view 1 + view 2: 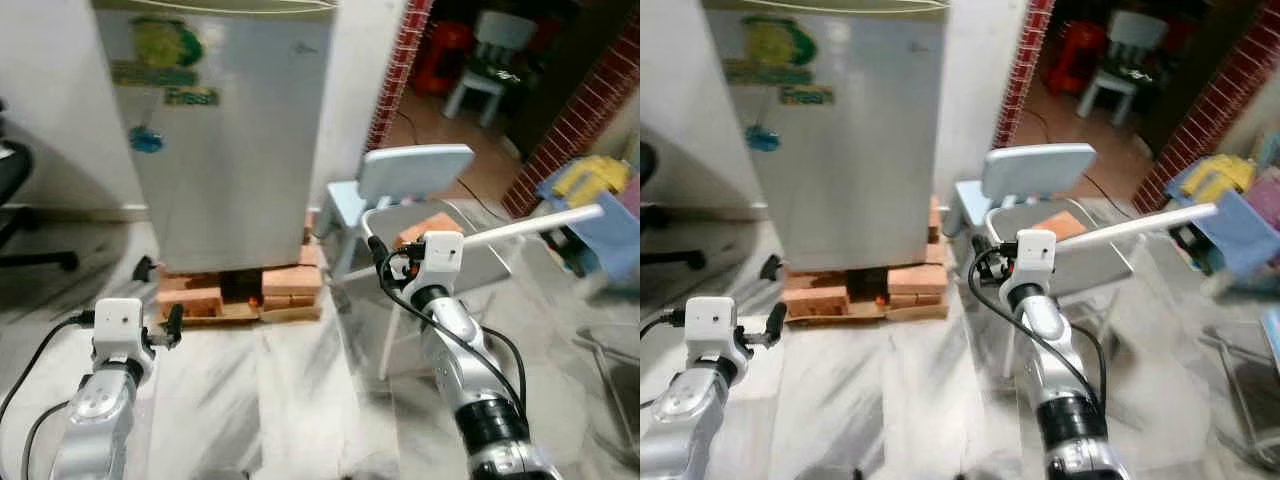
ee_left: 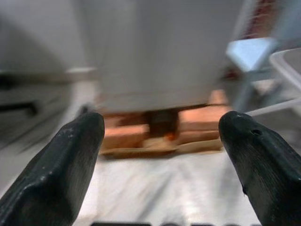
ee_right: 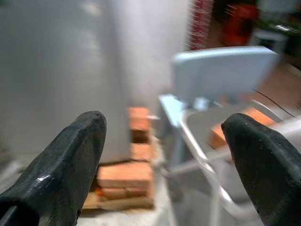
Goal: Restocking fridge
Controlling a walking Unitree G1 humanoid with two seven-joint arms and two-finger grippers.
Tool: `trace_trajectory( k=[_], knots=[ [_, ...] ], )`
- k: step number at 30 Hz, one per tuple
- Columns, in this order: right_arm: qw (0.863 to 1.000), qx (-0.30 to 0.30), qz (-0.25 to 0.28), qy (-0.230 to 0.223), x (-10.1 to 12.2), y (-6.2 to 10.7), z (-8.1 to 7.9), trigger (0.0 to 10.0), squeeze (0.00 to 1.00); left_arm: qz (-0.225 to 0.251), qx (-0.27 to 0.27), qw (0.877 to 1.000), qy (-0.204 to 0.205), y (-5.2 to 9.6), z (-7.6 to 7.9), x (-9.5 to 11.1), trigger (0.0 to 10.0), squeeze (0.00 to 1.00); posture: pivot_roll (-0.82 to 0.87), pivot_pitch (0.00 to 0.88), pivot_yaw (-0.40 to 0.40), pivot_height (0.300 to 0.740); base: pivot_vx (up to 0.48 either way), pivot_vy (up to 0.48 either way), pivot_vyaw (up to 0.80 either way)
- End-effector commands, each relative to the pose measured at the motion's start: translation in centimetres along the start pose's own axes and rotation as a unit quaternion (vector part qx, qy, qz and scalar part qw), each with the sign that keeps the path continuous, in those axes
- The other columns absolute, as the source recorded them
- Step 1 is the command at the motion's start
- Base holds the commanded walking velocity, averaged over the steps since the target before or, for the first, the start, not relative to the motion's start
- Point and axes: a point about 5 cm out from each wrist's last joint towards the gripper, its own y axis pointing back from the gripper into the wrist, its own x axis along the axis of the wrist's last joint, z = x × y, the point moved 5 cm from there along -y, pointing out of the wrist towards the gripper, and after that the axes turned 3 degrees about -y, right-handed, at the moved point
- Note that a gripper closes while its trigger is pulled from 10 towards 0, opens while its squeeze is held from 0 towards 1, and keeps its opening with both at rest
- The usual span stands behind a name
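A small grey fridge point(image 1: 230, 130) stands ahead with its door closed and green and blue stickers on the front. It rests on a base of orange bricks point(image 1: 245, 290). My left gripper point(image 1: 172, 325) is held low, short of the bricks on the left. In the left wrist view it point(image 2: 162, 160) is open with nothing between its fingers point(image 2: 70, 160), and it points at the fridge's foot. My right gripper point(image 1: 378, 252) is raised to the right of the fridge, by a chair. It point(image 3: 164, 160) is open and holds nothing.
A light blue child's chair point(image 1: 415, 175) stands right of the fridge, with a grey tray-like frame point(image 1: 480, 265) holding an orange block point(image 1: 425, 228) just behind my right gripper. A black office chair point(image 1: 20, 200) is at far left. Blue and yellow clutter point(image 1: 590, 200) lies right.
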Motion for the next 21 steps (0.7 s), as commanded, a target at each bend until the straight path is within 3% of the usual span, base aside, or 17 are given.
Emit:
trace_trajectory(
  k=[1, 3, 12, 15, 21],
  knots=[
    [1.0, 0.004, 0.016, -0.001, 1.0, -0.4, -0.5, 10.0, 0.0, 0.009, 0.014, 1.0, -0.004, 0.0, -1.0, 0.5, 10.0, 0.0, 0.19, 0.0, -0.086, 0.74, 0.0, 0.48, -0.62],
    [1.0, 0.014, 0.019, 0.011, 1.1, -0.5, -1.0, 10.0, 0.0, 0.016, 0.009, 1.0, 0.022, -0.1, -1.2, 0.7, 10.0, 0.0, 0.19, 0.0, -0.07, 0.74, 0.0, 0.48, -0.62],
    [1.0, 0.009, 0.014, 0.016, 0.8, -0.7, -0.7, 10.0, 0.0, 0.027, 0.008, 0.999, 0.044, -0.6, -2.8, 1.6, 10.0, 0.0, 0.19, 0.0, -0.043, 0.74, 0.0, 0.48, -0.74],
    [1.0, -0.004, 0.015, 0.012, 0.7, -0.6, -0.3, 10.0, 0.0, 0.018, 0.025, 0.995, 0.099, -0.2, -3.3, 0.5, 10.0, 0.0, 0.18, 0.0, -0.036, 0.74, 0.0, 0.48, -0.8],
    [0.999, -0.023, 0.025, 0.009, 1.0, 0.1, 1.1, 10.0, 0.0, 0.021, -0.007, 0.999, 0.045, 0.4, -1.3, 0.4, 10.0, 0.0, 0.17, 0.0, -0.048, 0.74, 0.0, 0.48, -0.78]
  ],
)
